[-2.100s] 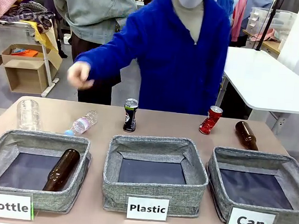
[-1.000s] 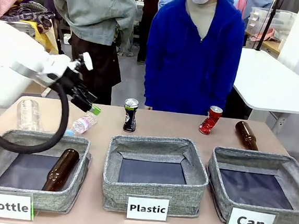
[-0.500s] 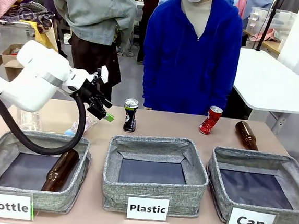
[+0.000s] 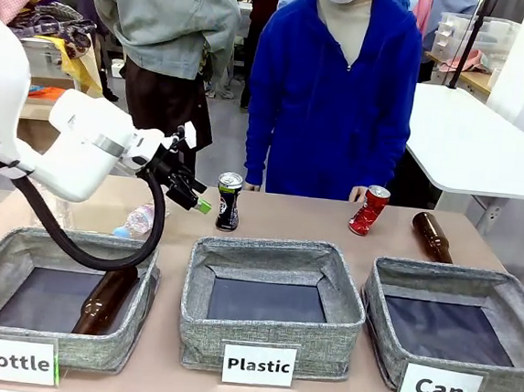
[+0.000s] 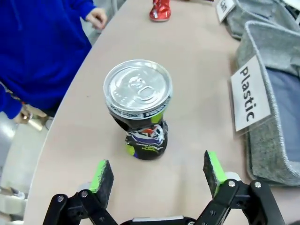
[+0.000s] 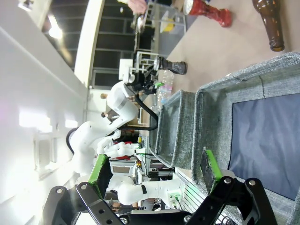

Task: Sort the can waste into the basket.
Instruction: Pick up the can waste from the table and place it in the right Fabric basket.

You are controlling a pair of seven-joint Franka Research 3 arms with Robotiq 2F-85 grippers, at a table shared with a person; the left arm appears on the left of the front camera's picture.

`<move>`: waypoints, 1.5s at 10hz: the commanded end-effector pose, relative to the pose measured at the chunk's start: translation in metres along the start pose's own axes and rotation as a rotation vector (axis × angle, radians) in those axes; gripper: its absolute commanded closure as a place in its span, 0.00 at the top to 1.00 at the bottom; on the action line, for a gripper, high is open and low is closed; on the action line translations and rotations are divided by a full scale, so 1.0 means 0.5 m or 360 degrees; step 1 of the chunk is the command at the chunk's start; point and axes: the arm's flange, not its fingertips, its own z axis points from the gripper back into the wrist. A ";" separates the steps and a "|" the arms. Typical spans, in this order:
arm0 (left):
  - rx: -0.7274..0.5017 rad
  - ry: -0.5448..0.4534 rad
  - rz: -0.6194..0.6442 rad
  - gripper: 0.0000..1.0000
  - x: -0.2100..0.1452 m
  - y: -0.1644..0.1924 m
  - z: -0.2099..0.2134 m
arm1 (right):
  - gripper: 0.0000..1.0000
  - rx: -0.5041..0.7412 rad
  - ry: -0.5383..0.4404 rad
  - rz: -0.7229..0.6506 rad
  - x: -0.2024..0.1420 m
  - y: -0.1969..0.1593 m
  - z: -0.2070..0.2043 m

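The slim black can [image 4: 228,200] stands upright at the far side of the table, silver top up. My left gripper [image 4: 197,199] is open just left of it. In the left wrist view the black can [image 5: 138,108] stands a short way ahead of the open left gripper [image 5: 158,171], outside its green pads. The dented red can [image 4: 369,210] stands farther right, also seen as the red can [image 5: 160,9]. The grey basket [image 4: 387,340] labelled "Can" is at the front right, holding nothing. My right gripper [image 6: 156,168] is open, out of the front view.
A brown bottle [image 4: 432,236] lies behind the Can basket. The "Plastic" bin [image 4: 270,332] sits in the middle, the "Bottle" bin [image 4: 19,246] at the left with a brown bottle [image 4: 106,297] in it. A clear plastic bottle [image 4: 138,219] lies under my left arm. A person in blue stands across the table.
My left arm has swung in from the left, and its open gripper has moved right to just beside the black can. The person's outstretched arm has drawn back.
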 end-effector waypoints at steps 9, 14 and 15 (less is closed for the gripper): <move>-0.0046 -0.0293 0.0061 1.00 -0.015 0.056 -0.087 | 1.00 0.0011 0.0004 0.0014 0.001 0.003 0.002; -0.0058 -0.0352 -0.0064 1.00 -0.011 0.044 -0.130 | 1.00 0.0011 0.0004 0.0014 0.001 0.003 0.002; -0.0063 -0.0356 -0.0070 1.00 -0.008 0.040 -0.133 | 1.00 0.0011 0.0004 0.0014 0.001 0.003 0.002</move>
